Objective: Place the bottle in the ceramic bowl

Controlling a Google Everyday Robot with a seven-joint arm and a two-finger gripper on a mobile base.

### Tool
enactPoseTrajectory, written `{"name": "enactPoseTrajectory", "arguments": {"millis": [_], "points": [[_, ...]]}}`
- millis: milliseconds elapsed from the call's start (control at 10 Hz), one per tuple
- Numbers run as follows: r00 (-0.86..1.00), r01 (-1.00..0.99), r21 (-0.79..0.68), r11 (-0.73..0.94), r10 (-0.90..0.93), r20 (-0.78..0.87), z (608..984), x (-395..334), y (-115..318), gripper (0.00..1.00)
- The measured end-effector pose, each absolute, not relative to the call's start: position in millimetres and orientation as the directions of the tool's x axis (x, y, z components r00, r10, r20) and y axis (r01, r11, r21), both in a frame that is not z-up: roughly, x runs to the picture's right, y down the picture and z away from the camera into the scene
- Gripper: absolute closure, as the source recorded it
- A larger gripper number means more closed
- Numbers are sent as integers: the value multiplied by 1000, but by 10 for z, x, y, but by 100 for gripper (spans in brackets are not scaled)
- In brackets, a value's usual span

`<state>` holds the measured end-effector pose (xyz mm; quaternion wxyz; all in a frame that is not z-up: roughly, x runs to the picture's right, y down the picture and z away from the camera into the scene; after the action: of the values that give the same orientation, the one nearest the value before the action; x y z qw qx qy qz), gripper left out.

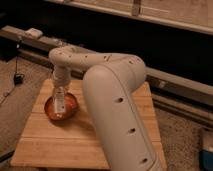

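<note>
The gripper [60,95] of a white robot arm [107,90] hangs directly over the ceramic bowl [60,107], with the bottle [60,101] standing upright beneath it. Whether the gripper clasps the bottle or has let go of it cannot be told from this camera view. The bottle's lower end sits inside the orange-red bowl, near its middle. The bowl rests on the left part of a wooden table [65,140] of pale planks. The arm bends from its bulky lower section at the right across to the bowl. Behind the table, a long dark ledge [175,82] runs across the scene above a speckled floor [15,100].
</note>
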<state>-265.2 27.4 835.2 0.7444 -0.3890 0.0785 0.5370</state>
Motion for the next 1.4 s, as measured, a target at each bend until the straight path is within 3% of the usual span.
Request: {"name": "enactPoseTrajectory", "arguments": {"millis": [500, 1400], "points": [[417, -859, -495, 132, 740, -527, 8591, -2662, 328, 21], [414, -860, -493, 131, 742, -526, 8609, -2639, 328, 20]]}}
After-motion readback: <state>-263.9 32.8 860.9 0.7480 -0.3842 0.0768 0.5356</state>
